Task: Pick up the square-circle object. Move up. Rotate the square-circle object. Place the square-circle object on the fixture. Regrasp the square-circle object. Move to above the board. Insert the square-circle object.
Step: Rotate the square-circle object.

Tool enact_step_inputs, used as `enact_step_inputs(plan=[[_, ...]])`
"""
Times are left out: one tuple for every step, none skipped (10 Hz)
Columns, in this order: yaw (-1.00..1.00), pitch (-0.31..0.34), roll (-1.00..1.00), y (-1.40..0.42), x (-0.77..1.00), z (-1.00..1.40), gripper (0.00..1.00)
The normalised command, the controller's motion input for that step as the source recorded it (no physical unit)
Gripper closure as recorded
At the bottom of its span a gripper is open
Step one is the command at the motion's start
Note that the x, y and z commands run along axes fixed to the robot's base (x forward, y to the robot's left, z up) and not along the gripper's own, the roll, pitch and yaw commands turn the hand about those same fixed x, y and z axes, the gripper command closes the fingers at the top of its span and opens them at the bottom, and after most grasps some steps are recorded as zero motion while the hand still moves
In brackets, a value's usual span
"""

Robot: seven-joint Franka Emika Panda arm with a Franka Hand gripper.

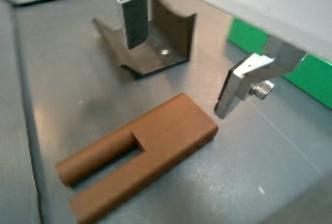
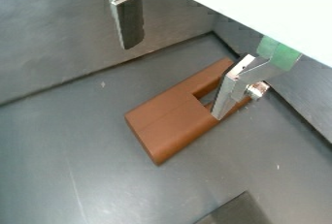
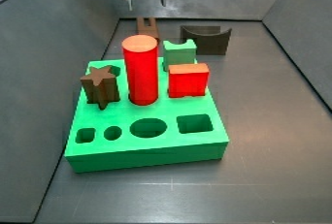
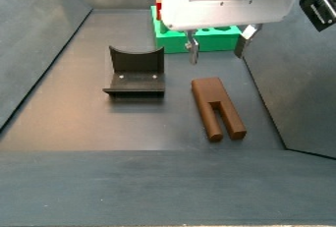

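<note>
My two fingers are spread wide with nothing between them, and my gripper (image 1: 182, 58) hangs a little way above the floor. In a wrist view one finger (image 1: 131, 16) hangs in front of the fixture (image 1: 151, 44) and the other finger (image 1: 242, 82) hangs toward the green edge.

Nearest under me lies the brown peg (image 1: 134, 154), flat on the grey floor, a bar with a slot cut into one end so that it forks into two prongs. In a wrist view the solid end of the peg (image 2: 182, 117) sits right beside one fingertip (image 2: 228, 94), yet I am not touching it. In a side view the peg (image 4: 218, 107) runs lengthwise away from the gripper (image 4: 218, 40), its forked end pointing toward the near edge and its solid end toward me. I judge that my fingers are not yet centred across it, so I should shift along that long axis and come down astride the bar's narrow width before closing.

Beside the peg, well apart from it, stands the fixture (image 4: 136, 71), empty.

Farthest off is the green board (image 3: 146, 119) carrying its red, green and brown blocks.
</note>
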Motion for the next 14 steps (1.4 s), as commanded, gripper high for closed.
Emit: enact_step_inputs(plan=[[1.00,0.001,0.00,0.00,0.02,-0.06,0.00],[1.00,0.001,0.00,-0.01,0.02,-0.05,0.00],[1.00,0.001,0.00,-0.01,0.02,-0.05,0.00],[1.00,0.001,0.00,0.00,0.02,-0.04,0.00],[1.00,0.001,0.00,0.00,0.02,-0.04,0.00],[1.00,0.001,0.00,0.00,0.02,-0.04,0.00],[1.00,0.001,0.00,-0.01,0.02,-0.04,0.00],[1.00,0.001,0.00,0.00,0.02,-0.04,0.00],[1.00,0.001,0.00,0.00,0.02,-0.03,0.00],[1.00,0.001,0.00,-0.01,0.02,-0.03,0.00],[1.00,0.001,0.00,-0.01,0.02,-0.03,0.00],[1.00,0.001,0.00,-0.01,0.02,-0.03,0.00],[1.00,0.001,0.00,-0.01,0.02,-0.03,0.00],[1.00,0.001,0.00,-0.01,0.02,-0.03,0.00]])
